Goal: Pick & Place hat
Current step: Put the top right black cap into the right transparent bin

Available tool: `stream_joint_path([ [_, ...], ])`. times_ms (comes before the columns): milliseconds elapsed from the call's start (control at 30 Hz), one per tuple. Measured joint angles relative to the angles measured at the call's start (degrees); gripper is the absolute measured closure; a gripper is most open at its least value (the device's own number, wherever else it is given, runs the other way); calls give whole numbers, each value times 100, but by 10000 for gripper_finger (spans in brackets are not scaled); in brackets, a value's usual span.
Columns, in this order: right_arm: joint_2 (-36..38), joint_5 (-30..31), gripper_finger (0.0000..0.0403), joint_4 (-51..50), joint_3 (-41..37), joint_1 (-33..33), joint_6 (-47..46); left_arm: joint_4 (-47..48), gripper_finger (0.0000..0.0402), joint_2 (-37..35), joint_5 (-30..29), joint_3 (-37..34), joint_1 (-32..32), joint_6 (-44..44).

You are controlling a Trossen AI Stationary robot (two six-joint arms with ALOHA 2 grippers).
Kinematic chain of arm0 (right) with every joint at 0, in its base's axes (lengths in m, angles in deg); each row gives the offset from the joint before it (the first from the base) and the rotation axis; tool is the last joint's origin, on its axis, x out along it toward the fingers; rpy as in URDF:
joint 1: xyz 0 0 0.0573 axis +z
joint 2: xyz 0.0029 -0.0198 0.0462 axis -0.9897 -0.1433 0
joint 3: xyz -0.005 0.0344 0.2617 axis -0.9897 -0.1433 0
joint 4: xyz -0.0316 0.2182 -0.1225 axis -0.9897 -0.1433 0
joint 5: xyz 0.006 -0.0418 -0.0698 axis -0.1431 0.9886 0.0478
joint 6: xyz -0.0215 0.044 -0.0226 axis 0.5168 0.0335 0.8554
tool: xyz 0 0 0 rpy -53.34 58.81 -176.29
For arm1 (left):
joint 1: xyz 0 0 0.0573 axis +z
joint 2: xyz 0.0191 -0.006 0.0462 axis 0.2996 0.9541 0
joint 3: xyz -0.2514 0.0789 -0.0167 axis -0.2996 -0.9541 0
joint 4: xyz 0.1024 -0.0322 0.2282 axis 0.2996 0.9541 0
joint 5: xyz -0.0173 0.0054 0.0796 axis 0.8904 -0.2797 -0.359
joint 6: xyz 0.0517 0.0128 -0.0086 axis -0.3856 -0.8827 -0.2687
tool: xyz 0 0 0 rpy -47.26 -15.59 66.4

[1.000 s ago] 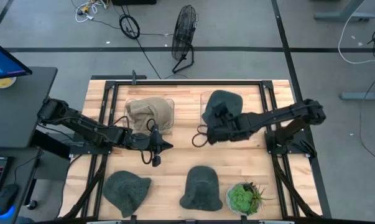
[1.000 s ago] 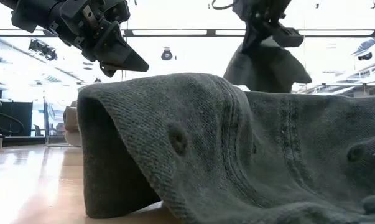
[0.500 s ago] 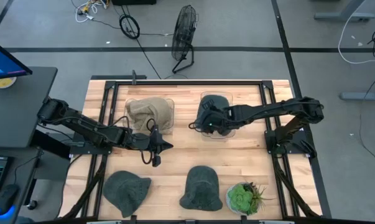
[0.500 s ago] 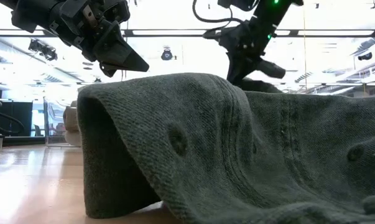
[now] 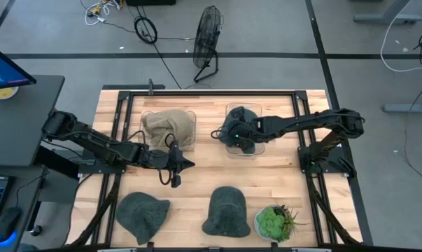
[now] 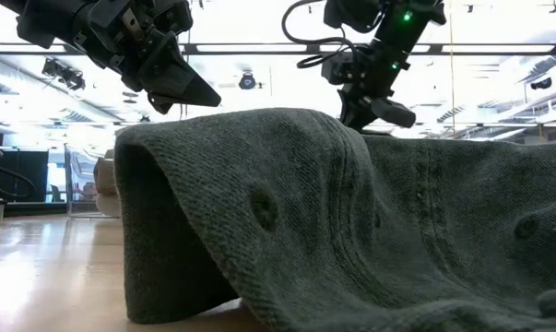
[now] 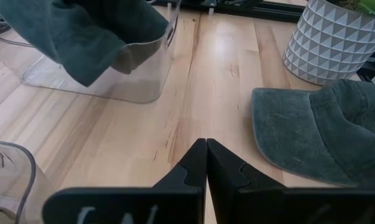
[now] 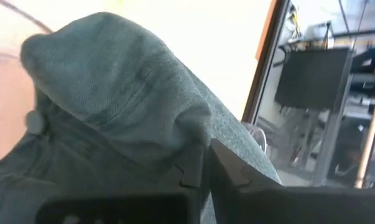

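A dark green hat (image 5: 247, 115) lies bunched in the right clear bin (image 5: 228, 108) at the table's far side. My right gripper (image 5: 233, 134) is over the middle of that bin's left side, shut on the hat (image 8: 112, 81). My left gripper (image 5: 181, 166) hovers shut over bare wood near the table's middle, pointing right, and touches nothing (image 7: 206, 152). A tan hat (image 5: 167, 124) fills the left clear bin. Two more dark green hats (image 5: 142, 213) (image 5: 227, 210) lie flat on the near part of the table. My right gripper pinches a raised fold of the dark green hat's cloth (image 8: 188, 142) between its two fingers (image 8: 227, 169). It comes down slanting from the table's right. The hat's bulk rests in the clear bin. How many layers are caught, I cannot tell.
A potted plant (image 5: 272, 222) in a white patterned pot (image 7: 336, 37) stands at the near right. The nearer middle hat (image 6: 351, 221) fills the low view. Black frame rails (image 5: 211, 92) edge the table. Bare wood lies between the bins and the near hats.
My right gripper, still shut on the hat, has moved a little left and down. The hat hung spread below it over the bin a second ago. It has since sunk into the right clear bin and bunched up.
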Motion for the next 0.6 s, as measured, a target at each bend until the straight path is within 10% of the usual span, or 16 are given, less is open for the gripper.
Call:
stream_joint_path([
  [600, 2, -22, 207, 73, 2, 355, 130, -2, 388, 0, 0, 0, -1, 63],
])
